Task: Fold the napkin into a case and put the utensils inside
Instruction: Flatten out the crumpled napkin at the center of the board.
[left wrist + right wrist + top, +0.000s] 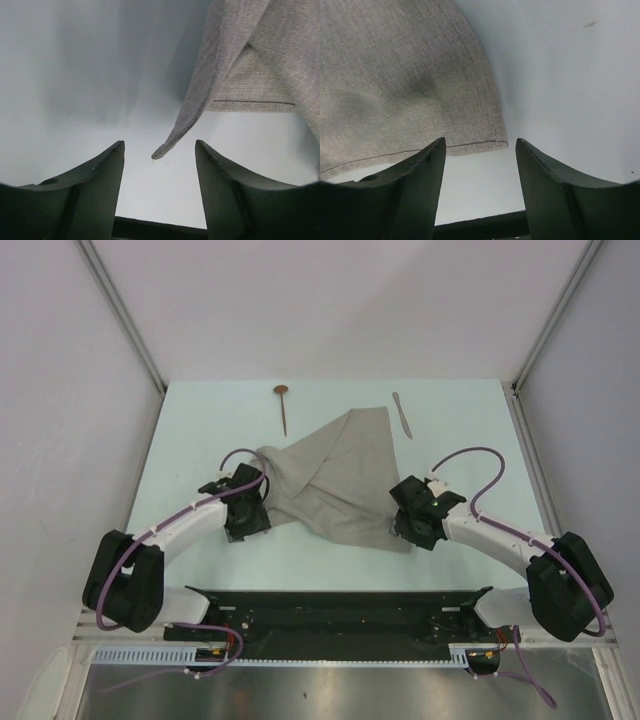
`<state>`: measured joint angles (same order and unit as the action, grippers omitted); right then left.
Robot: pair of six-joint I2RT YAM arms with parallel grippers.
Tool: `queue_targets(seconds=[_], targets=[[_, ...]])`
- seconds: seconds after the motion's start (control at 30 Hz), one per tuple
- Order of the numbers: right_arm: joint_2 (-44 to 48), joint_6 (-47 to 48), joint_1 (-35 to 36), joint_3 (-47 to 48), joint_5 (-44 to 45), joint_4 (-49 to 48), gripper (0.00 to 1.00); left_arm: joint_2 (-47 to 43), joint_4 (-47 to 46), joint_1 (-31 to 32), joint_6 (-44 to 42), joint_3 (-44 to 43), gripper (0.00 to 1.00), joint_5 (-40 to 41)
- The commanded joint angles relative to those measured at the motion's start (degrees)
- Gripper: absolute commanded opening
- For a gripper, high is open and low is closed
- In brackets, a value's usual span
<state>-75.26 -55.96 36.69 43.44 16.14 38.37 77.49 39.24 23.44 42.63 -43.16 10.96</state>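
The grey-beige napkin (335,475) lies rumpled and partly folded over itself in the middle of the table. My left gripper (247,512) is at its left corner, open, and that pointed corner (162,151) sits just ahead of the gap between the fingers, not held. At the napkin's near right corner (492,142) my right gripper (412,525) is open too, the hemmed corner lying flat just beyond the fingertips. The copper-bowled spoon (283,405) and the silver knife (402,413) lie at the far side of the table, beyond the cloth.
White walls (70,390) enclose the pale table (200,430) on three sides. The black base rail (340,605) runs along the near edge between the two arm bases.
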Motion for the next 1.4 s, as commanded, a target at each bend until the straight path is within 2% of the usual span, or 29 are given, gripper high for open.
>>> queue_targets(seconds=[0.0, 0.1, 0.13, 0.3, 0.33, 0.37, 0.4, 0.5, 0.53, 0.57, 0.6, 0.67, 0.7, 0.73, 0.83, 0.87, 0.93, 0.97, 1.07, 1.1, 1.2, 1.23, 1.37], targets=[[-0.9, -7.4, 3.0, -0.9, 6.2, -0.1, 0.62, -5.0, -3.9, -0.3, 1.2, 1.2, 0.61, -0.4], [-1.3, -10.4, 5.0, -1.0, 8.4, 1.7, 0.62, -6.2, -5.5, -0.9, 0.5, 2.1, 0.55, -0.3], [-1.5, -10.4, 5.1, -1.3, 8.4, 1.0, 0.63, -6.4, -6.0, -1.1, 0.3, 2.3, 0.47, -0.8], [-3.0, -14.2, 5.4, -2.7, 9.8, 0.6, 0.62, -7.0, -8.7, -1.4, -0.4, 3.2, 0.3, -2.2], [-3.6, -14.7, 5.3, -3.3, 9.8, 0.0, 0.6, -7.4, -9.1, -1.4, -0.6, 3.4, 0.23, -2.4], [-3.7, -15.3, 5.3, -3.4, 9.8, -0.1, 0.59, -7.6, -9.5, -1.4, -1.3, 3.6, 0.2, -3.5], [-3.8, -16.6, 5.4, -3.5, 9.8, -0.4, 0.58, -7.9, -9.6, -1.4, -1.3, 3.7, 0.12, -3.5], [-4.7, -19.5, 5.9, -4.2, 9.4, -0.2, 0.52, -9.5, -9.6, -1.4, -1.5, 3.9, 0.0, -4.2], [-5.1, -20.2, 6.5, -4.5, 9.3, -0.5, 0.51, -10.2, -9.8, -1.4, -1.5, 4.0, 0.0, -4.6], [-5.7, -20.5, 6.4, -5.5, 9.2, -1.1, 0.48, -11.2, -9.9, -1.4, -1.7, 4.1, 0.0, -5.2], [-5.9, -20.7, 6.2, -5.7, 8.8, -2.5, 0.35, -11.8, -10.2, -1.4, -1.7, 4.2, 0.0, -5.7], [-5.9, -20.3, 5.4, -5.8, 8.4, -3.7, 0.22, -14.1, -10.5, -1.4, -2.1, 4.2, 0.0, -6.4], [-4.9, -20.2, 5.2, -5.5, 8.6, -5.0, 0.06, -14.9, -11.3, -1.4, -2.3, 4.2, 0.0, -7.2], [-3.5, -18.1, 5.1, -5.3, 8.8, -6.0, 0.0, -15.7, -11.6, -1.4, -2.6, 3.8, 0.0, -7.4], [5.3, -12.4, 4.8, -2.9, 12.1, -9.8, 0.0, -19.1, -12.3, -1.9, -4.2, 0.6, 0.0, -9.1], [7.8, -6.4, 4.5, -2.1, 13.4, -10.9, 0.0, -19.7, -12.3, -2.2, -5.1, -0.6, 0.0, -9.8], [15.7, -0.4, 2.8, 0.8, 13.5, -14.6, 0.0, -21.7, -12.4, -3.7, -5.9, -5.3, 0.0, -13.0], [18.4, 6.4, 1.9, 2.1, 12.1, -16.0, 0.0, -22.2, -12.9, -4.3, -6.7, -7.2, 0.0, -14.2], [25.2, 16.5, -1.2, 8.5, 7.4, -19.9, 0.0, -25.0, -14.2, -6.4, -7.8, -15.6, 0.0, -18.4], [26.4, 22.5, -2.0, 10.9, 7.0, -19.9, 0.0, -25.7, -14.9, -7.1, -8.2, -17.8, 0.0, -19.1], [30.8, 32.8, -2.1, 20.1, 3.8, -18.9, 0.0, -28.6, -14.8, -7.4, -9.8, -26.9, 0.0, -19.6], [32.3, 35.0, -2.0, 21.5, 2.7, -19.5, 0.0, -29.2, -14.3, -7.4, -10.2, -31.8, 0.0, -19.6], [42.6, 41.6, -1.9, 26.8, -6.4, -21.7, 0.0, -32.0, -10.6, -7.4, -13.1, -42.4, 0.0, -18.7]])
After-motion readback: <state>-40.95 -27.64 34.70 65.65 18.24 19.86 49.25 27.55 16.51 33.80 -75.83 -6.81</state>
